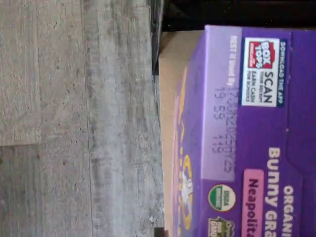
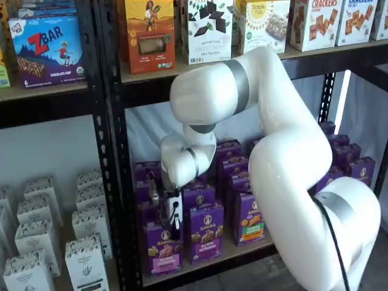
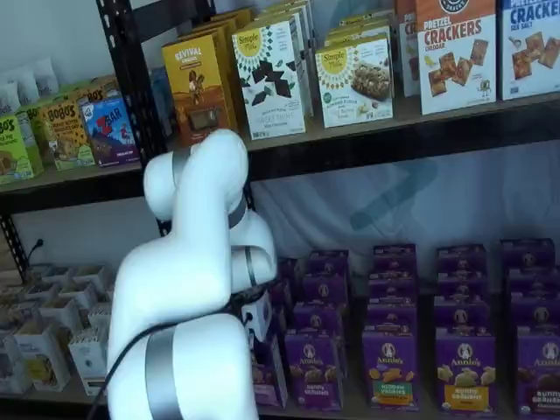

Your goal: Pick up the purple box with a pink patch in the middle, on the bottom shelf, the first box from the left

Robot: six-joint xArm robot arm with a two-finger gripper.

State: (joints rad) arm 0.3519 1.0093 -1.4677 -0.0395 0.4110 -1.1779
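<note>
Black fingers point(image 2: 176, 219) of the gripper point(image 2: 172, 225) hang at the top of the purple box point(image 2: 162, 247); whether they pinch it or stand spread cannot be told. That box stands upright at the left end of the front row on the bottom shelf point(image 2: 242, 250), its pink patch point(image 2: 167, 259) low on the front. To its right stand more purple boxes point(image 2: 205, 233), with further rows behind. In the wrist view the purple box's top point(image 1: 247, 133) shows close up, beside grey floor point(image 1: 74, 118).
</note>
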